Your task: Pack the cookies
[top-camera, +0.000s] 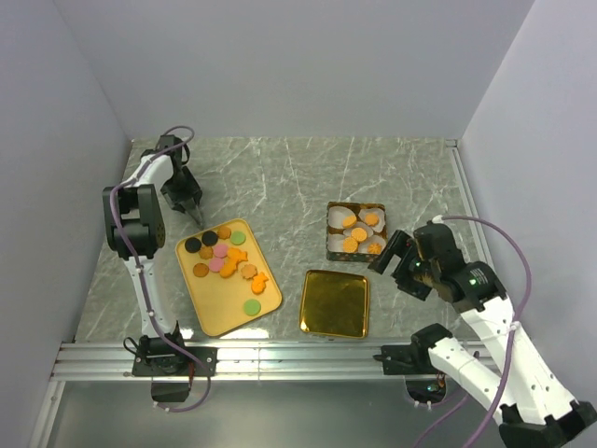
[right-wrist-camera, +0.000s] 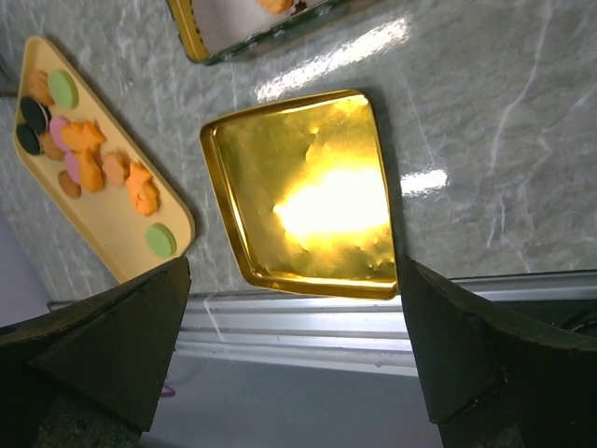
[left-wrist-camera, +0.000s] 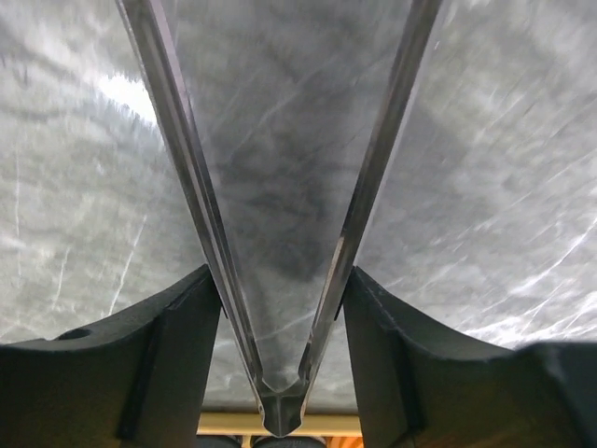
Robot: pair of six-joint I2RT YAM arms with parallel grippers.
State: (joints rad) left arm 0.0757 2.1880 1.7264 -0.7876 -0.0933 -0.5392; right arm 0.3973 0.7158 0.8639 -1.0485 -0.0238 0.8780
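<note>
Your left claw [top-camera: 194,213], parted holding metal tongs, hangs just beyond the yellow tray's far corner; small coloured flat cookies [top-camera: 224,258] lie toward you. Right claw [top-camera: 396,254] gapes, empty, beside the tin.

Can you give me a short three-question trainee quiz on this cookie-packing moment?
1. True or false: the gold lid is sitting on top of the tin.
2. Which gripper is nearer the tin: A) left gripper B) right gripper?
3. Fill in: most loose cookies lie on the yellow ____.

Key:
1. False; the lid lies flat on the table, in front of the tin and apart from it.
2. B; it hovers open beside the tin, holding nothing.
3. Tray.
</note>
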